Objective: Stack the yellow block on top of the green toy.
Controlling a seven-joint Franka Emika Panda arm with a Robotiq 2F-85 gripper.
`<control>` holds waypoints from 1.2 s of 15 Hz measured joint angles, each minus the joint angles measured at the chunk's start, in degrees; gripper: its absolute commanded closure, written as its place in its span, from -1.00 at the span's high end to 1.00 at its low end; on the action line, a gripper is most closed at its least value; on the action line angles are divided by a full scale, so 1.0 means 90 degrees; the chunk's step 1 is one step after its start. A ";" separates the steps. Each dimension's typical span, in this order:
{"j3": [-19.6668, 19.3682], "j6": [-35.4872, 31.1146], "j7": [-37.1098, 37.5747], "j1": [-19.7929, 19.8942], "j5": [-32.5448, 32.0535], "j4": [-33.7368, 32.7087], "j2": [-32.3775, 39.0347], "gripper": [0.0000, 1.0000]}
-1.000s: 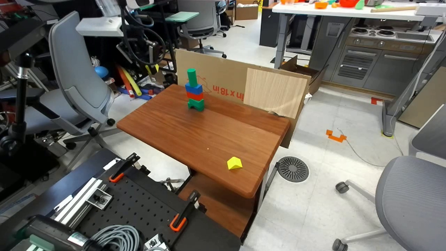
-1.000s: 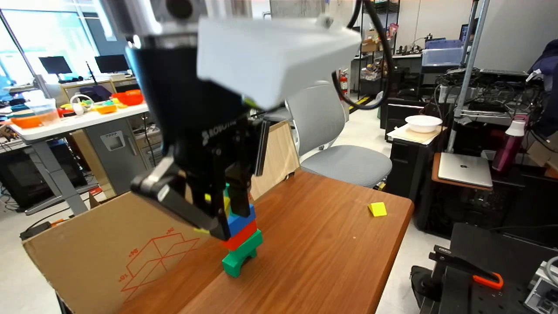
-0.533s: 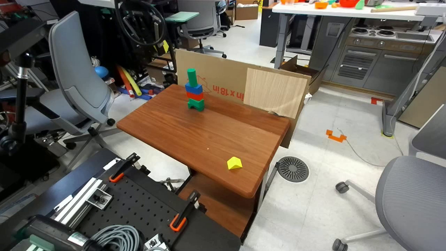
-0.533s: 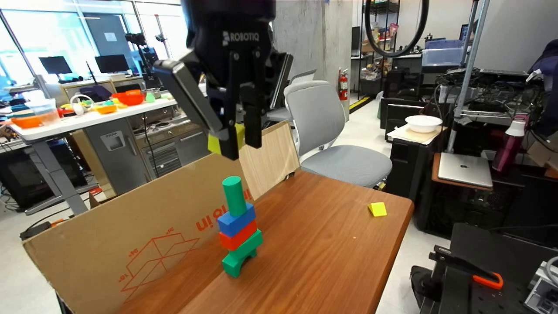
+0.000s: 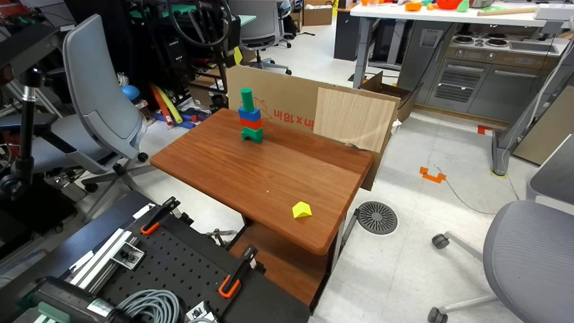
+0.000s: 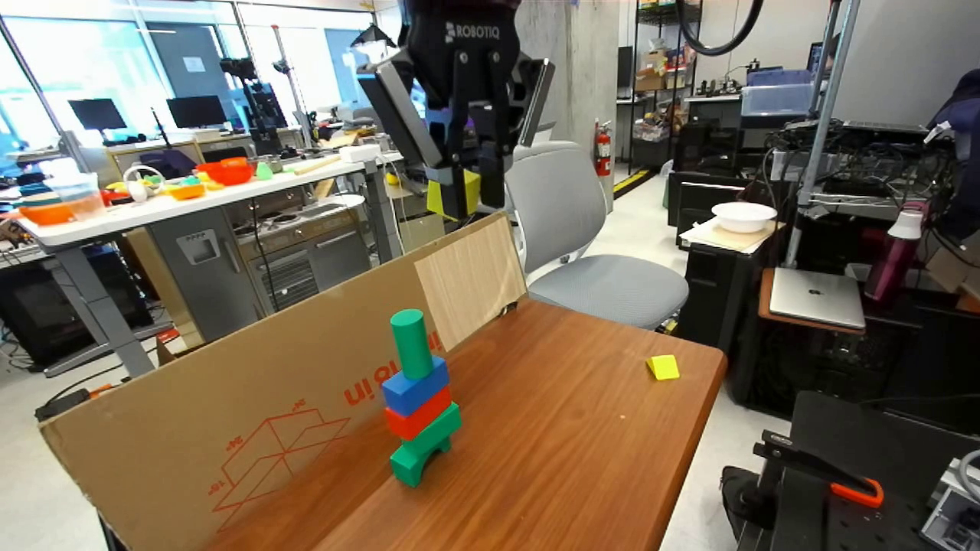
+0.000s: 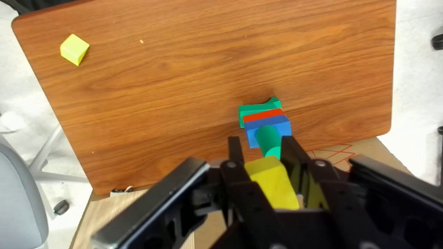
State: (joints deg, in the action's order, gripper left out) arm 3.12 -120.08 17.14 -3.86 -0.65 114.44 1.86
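The yellow block (image 7: pixel 271 181) sits between the fingers of my gripper (image 7: pixel 261 139), which is shut on it and holds it in the air. It also shows in both exterior views (image 5: pixel 237 55) (image 6: pixel 472 190), partly covered by the fingers. The green toy (image 6: pixel 413 344) is an upright green cylinder on a blue block (image 6: pixel 416 389), with a red block (image 6: pixel 419 415) and a green arch (image 6: pixel 426 446) below. In the wrist view the green toy (image 7: pixel 267 137) lies just beyond the yellow block. My gripper (image 6: pixel 476 200) is above and apart from the tower.
Another yellow piece, a wedge (image 6: pixel 663 367), lies on the wooden table (image 6: pixel 566 428) near its far corner from the tower. A cardboard sheet (image 6: pixel 253 398) with a light wood panel (image 6: pixel 471 279) stands along one table edge, close to the tower. A grey chair (image 6: pixel 605 283) stands beyond the table.
My gripper has risen from in front of the tower's upper part and moved right in both exterior views, carrying the yellow block. The tower and the wedge have not moved.
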 measured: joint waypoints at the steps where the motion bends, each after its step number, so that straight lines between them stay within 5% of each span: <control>1: -0.0014 0.0103 0.0035 0.0016 0.0012 -0.0149 0.0127 -0.83; 18: 0.0050 0.0723 0.0157 -0.0392 0.0040 -0.2444 0.2285 -0.83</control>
State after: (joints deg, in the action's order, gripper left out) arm 3.58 -113.57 18.55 -7.38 -0.29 92.44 22.43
